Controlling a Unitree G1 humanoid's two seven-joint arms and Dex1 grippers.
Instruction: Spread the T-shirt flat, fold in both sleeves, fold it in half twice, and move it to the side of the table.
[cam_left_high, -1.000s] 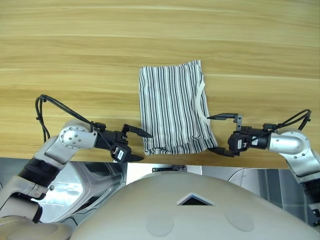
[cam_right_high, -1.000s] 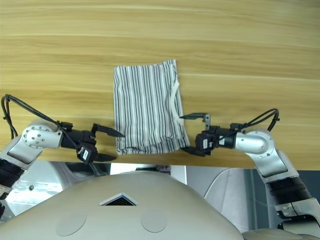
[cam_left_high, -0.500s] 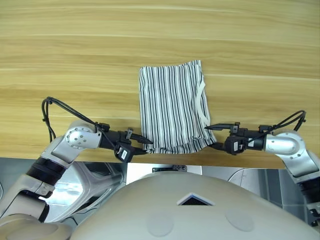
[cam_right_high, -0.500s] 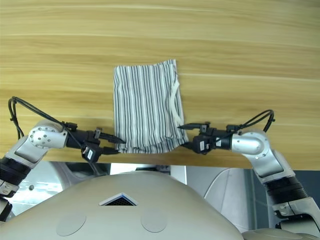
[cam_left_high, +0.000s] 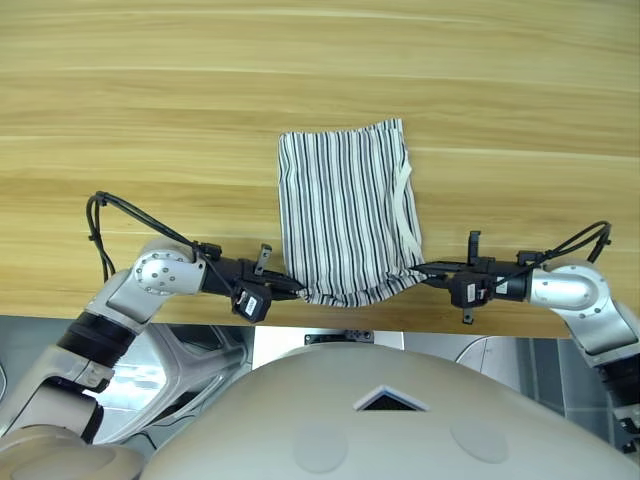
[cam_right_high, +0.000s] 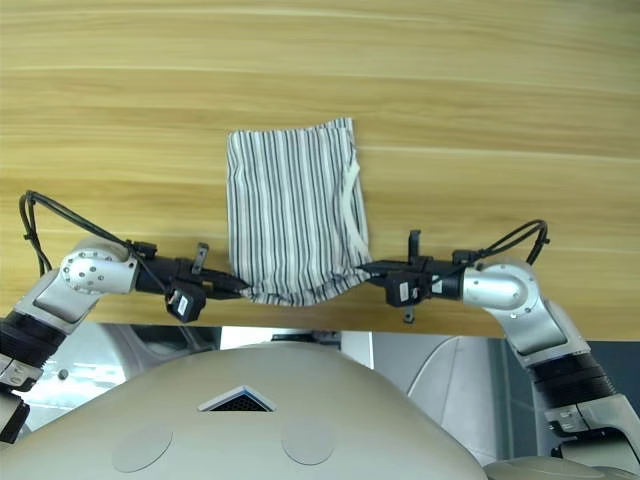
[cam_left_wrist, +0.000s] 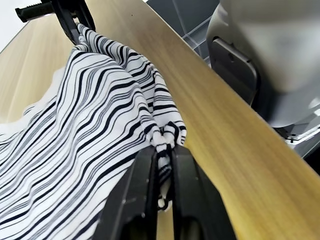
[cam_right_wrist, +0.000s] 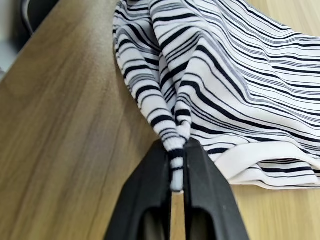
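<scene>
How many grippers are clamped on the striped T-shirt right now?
2. The left gripper pinches the near left corner of the T-shirt; the right gripper, its near right corner.

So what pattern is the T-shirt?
The T-shirt has black, grey and white stripes with a plain white neckband; the right wrist view shows it best.

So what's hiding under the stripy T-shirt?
The wooden table lies under the striped T-shirt. Anything else beneath the folded cloth is covered. The left gripper and right gripper pinch its near corners.
</scene>
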